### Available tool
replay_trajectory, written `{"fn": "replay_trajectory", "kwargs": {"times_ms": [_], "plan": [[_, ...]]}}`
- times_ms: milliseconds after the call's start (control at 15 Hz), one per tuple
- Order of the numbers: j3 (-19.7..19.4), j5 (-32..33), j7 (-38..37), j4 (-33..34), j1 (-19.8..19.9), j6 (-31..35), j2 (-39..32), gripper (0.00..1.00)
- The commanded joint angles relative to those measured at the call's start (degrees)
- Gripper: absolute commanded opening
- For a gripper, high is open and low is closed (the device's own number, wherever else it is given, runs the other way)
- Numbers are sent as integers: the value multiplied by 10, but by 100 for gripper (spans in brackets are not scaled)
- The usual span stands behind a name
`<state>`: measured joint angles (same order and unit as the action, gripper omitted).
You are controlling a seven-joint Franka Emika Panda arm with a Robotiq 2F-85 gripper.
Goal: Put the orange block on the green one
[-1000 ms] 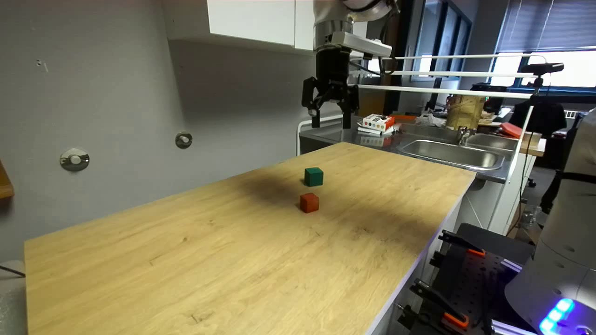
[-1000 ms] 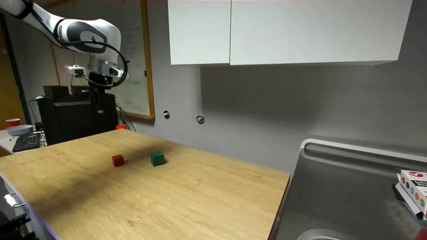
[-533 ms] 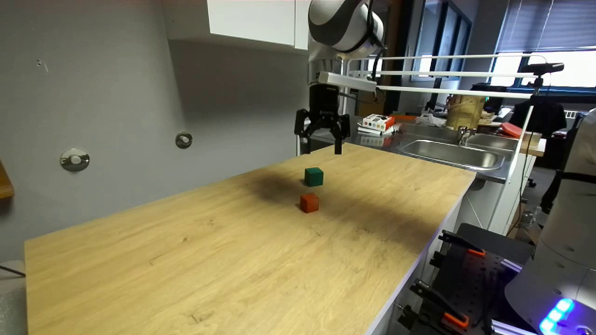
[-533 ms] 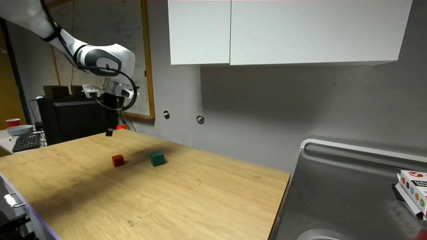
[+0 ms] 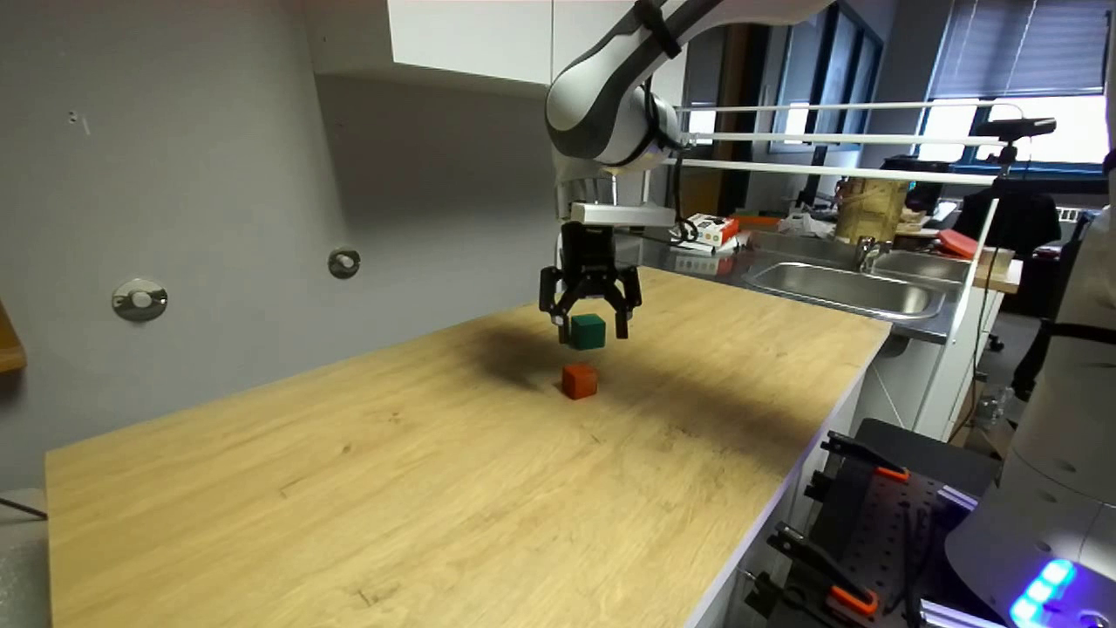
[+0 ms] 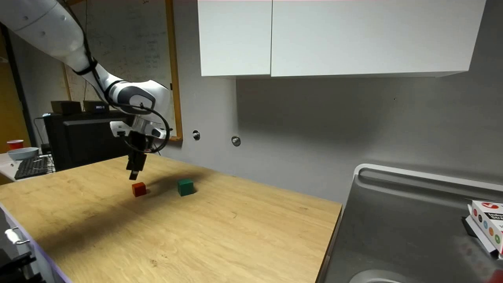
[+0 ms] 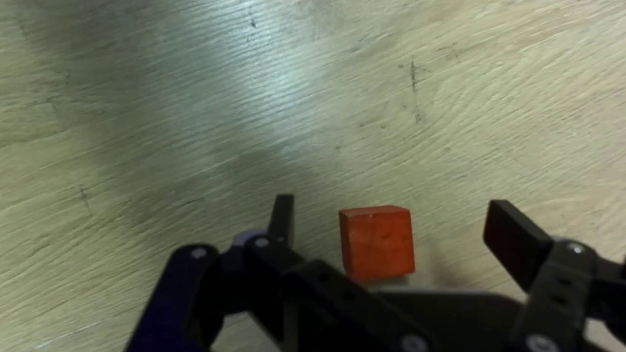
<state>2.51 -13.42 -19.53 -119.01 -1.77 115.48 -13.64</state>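
- The white box (image 6: 488, 227) is showing bold lettering (image 6: 494, 215) in an exterior view, seemingly beginning "Indu"; the frame is cutting off the rest.
- Above it, a red oval emblem (image 6: 490, 205) is standing.
- The whiteboard (image 6: 129, 43) is bearing faint handwriting (image 6: 151, 61), too blurred to read.
- A dark box (image 6: 96, 107) is displaying pale characters (image 6: 101, 106), too tiny to read.

I log my end effector (image 5: 593, 334) as black. Orange block (image 7: 381, 244): orange-red, one side face darker. Green block (image 6: 185, 188): dark green, plain. Desk (image 5: 349, 506): tan wood grain, dark streaks. My arm (image 6: 74, 55): white, grey panels. Wall (image 5: 192, 192): grey. Box (image 6: 487, 226): white, multicoloured dots.
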Motion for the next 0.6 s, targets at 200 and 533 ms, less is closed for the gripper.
{"fn": "replay_trajectory", "kwargs": {"times_ms": [200, 533], "plan": [[-5, 2, -16, 101, -18, -39, -112, 100], [-8, 2, -8, 148, -20, -67, -155, 73]]}}
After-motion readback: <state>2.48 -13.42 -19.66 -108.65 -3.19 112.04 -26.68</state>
